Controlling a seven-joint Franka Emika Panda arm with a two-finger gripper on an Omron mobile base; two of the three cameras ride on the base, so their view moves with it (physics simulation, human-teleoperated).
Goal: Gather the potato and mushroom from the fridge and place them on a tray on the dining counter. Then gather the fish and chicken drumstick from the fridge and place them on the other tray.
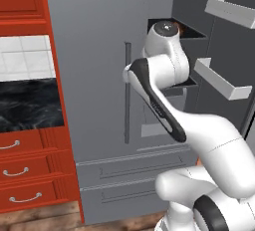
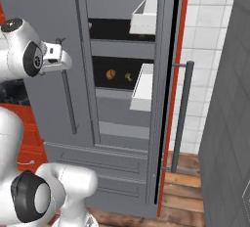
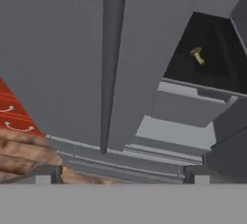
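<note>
The fridge point(image 2: 122, 94) stands with its right door swung open. On a shelf inside lie a round potato point(image 2: 111, 74) and, just beside it, a mushroom point(image 2: 128, 77). The gripper point(image 3: 120, 172), fingers apart and empty, faces the left door, at its bar handle; next it must likely close on that handle.

The fridge point(image 1: 99, 75) stands grey and tall, its left door shut, with a long vertical bar handle point(image 1: 127, 93) running down that door's right edge. The right door is swung open, and two white door bins point(image 1: 221, 78) project from its inner face (one high, one at mid-height). Two wide drawers point(image 1: 134, 175) sit below the doors. The white arm point(image 1: 169, 100) rises from the lower right and bends in front of the open compartment, hiding most of the dark interior. Red cabinetry point(image 1: 30, 175) with three drawer pulls adjoins the fridge's left side, under a black veined counter top point(image 1: 30, 105) and white wall tiles point(image 1: 27, 58). The floor is wood plank point(image 1: 40, 220).
</note>
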